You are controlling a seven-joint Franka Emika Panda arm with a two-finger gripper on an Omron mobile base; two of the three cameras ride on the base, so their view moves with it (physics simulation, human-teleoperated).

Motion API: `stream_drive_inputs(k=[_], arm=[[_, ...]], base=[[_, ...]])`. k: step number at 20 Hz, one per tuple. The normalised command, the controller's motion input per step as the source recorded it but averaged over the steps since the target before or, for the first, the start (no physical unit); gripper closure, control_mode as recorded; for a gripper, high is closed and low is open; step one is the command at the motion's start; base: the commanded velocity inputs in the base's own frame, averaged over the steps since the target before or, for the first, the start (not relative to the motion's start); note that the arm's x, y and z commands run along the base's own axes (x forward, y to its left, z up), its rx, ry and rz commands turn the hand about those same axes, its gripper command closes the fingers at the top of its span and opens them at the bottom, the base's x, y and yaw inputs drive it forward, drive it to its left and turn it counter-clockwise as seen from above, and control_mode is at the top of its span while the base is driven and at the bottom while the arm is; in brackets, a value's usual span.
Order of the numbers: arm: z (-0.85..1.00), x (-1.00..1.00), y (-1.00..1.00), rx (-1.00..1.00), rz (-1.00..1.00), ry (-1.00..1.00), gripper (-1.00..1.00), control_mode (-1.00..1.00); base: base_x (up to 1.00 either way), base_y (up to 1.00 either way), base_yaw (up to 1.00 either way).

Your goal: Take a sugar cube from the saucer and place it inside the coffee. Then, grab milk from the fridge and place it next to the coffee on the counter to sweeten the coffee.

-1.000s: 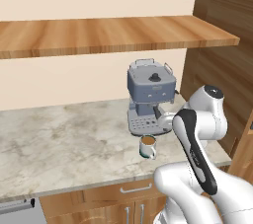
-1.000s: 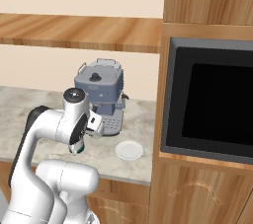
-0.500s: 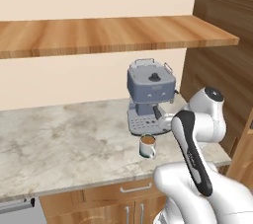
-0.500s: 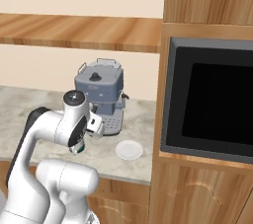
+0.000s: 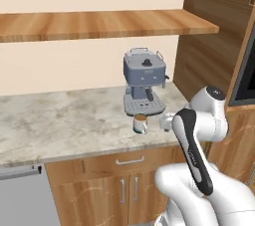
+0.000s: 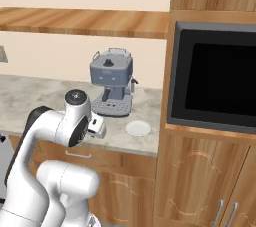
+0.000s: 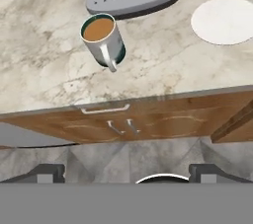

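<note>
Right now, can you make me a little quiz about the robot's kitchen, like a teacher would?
1. True or false: the coffee stands on the saucer.
2. What sits right behind the coffee on the counter?
A. a toaster
B. the espresso machine
C. a kettle
3. Fill in: the gripper jaws stand ____.

Key:
1. False. The mug is on the counter, apart from the saucer.
2. B
3. open
</note>
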Motion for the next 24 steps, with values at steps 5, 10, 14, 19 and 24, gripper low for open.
stream_drive_inputs(k=[5, 10, 14, 19, 24], arm=[[0.00, 0.00, 0.00, 0.00, 0.00, 0.00, -1.00, 1.00], [0.00, 0.00, 0.00, 0.00, 0.00, 0.00, -1.00, 1.00], [0.00, 0.00, 0.00, 0.00, 0.00, 0.00, -1.00, 1.00], [0.00, 0.00, 0.00, 0.00, 0.00, 0.00, -1.00, 1.00], [0.00, 0.00, 0.00, 0.00, 0.00, 0.00, -1.00, 1.00]], base=[[-0.59, 0.11, 0.04], [-0.81, 0.09, -0.17], [-0.94, 0.03, -0.54], [-0.56, 0.08, -0.82], [-0.31, 0.16, -0.89]])
